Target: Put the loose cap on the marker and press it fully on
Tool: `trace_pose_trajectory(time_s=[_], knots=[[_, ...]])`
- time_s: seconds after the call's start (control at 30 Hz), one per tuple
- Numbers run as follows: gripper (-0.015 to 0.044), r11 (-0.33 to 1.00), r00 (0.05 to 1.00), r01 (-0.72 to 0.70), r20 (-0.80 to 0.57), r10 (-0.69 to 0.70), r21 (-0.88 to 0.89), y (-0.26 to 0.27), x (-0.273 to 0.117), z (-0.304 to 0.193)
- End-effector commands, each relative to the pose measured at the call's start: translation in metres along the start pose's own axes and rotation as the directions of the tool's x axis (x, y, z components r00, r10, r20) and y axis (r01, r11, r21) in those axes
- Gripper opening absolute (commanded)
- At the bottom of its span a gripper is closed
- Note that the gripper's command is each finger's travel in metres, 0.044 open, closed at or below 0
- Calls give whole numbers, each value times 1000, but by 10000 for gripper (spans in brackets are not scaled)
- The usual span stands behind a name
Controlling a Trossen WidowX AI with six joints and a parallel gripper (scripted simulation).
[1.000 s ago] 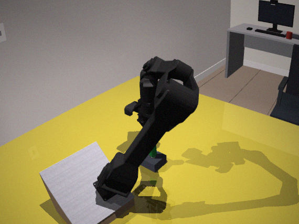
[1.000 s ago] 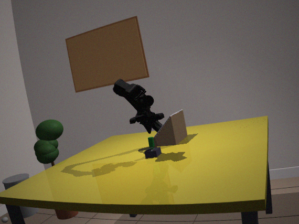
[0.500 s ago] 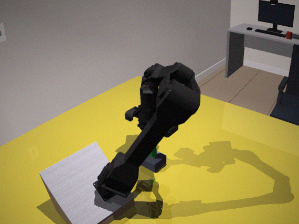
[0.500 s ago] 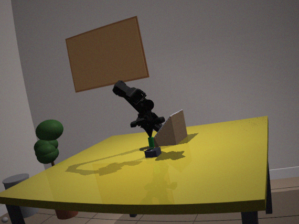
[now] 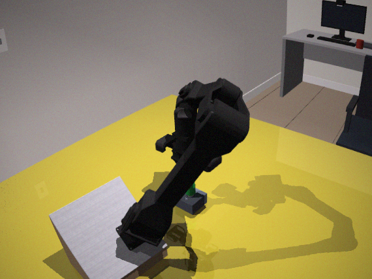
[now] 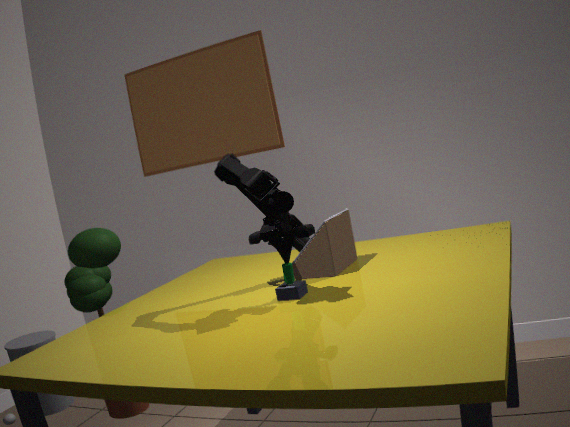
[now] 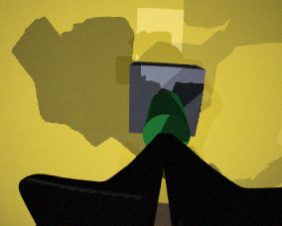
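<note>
The green cap (image 5: 191, 190) (image 6: 288, 273) (image 7: 170, 111) stands upright on the marker in the dark blue-grey holder block (image 5: 193, 206) (image 6: 291, 292) (image 7: 140, 109). The marker's own body cannot be told apart below the cap, and how far down the cap sits is not clear. My gripper (image 6: 286, 261) (image 7: 164, 139) is shut with nothing between its fingers. It points down, and its tips are at the cap's top, seemingly touching it. In the top view the fingertips and the cap's upper part are hidden behind the arm.
A wedge-shaped block with a pale sloping top (image 5: 94, 223) (image 6: 330, 251) stands beside the arm's base, on the other side from the desk in the top view. The yellow table (image 5: 310, 190) (image 6: 425, 331) carries the arm's shadows.
</note>
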State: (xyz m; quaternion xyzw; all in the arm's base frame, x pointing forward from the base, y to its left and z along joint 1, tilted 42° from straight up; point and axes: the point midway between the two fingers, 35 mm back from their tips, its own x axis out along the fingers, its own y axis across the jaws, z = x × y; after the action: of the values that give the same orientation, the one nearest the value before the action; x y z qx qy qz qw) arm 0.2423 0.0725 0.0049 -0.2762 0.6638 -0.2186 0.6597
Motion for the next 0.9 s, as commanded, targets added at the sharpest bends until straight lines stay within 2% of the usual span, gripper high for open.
trace_pose_trajectory(time_s=[0.0, 0.13, 0.27, 0.8, 0.87], knots=[[0, 1000, 1000, -9, 6, 9, 3, 3, -28, 4], [0, 1000, 1000, -9, 5, 9, 2, 2, -79, 2], [0, 1000, 1000, -9, 5, 9, 2, 2, -87, 0], [420, 1000, 1000, -9, 5, 9, 2, 2, -87, 0], [440, 1000, 1000, -9, 5, 9, 2, 2, -87, 0]])
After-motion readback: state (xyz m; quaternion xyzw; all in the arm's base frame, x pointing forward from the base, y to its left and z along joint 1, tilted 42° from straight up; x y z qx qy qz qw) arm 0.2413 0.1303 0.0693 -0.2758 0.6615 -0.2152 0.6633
